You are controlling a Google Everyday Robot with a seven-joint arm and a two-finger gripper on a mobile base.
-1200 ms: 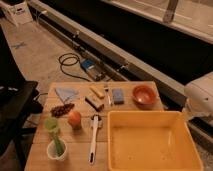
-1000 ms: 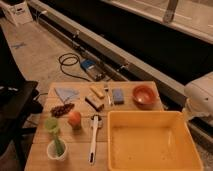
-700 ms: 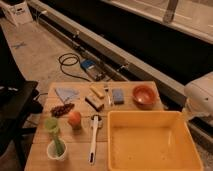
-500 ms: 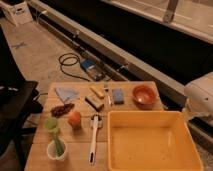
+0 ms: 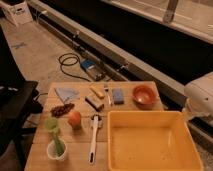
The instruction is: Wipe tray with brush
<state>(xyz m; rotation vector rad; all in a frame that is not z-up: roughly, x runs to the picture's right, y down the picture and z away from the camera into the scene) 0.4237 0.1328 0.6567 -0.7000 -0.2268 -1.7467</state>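
Note:
The yellow tray point(image 5: 150, 145) lies on the right half of the wooden table point(image 5: 75, 161), near its front edge, with nothing in it. The white-handled brush point(image 5: 94, 137) lies flat on the table just left of the tray, pointing front to back, its dark-tipped head at the far end. My gripper is partly out of view. Only a white part of it shows at the right edge, beside the tray's far right corner. Nothing from the table is held.
Behind the tray are an orange-red bowl point(image 5: 144, 95), a blue sponge point(image 5: 118, 96), a wooden block point(image 5: 93, 102) and a blue cloth point(image 5: 66, 93). An orange fruit point(image 5: 74, 119) and a green item in a white cup point(image 5: 56, 144) stand left of the brush. A dark chair point(image 5: 15, 110) is at the left.

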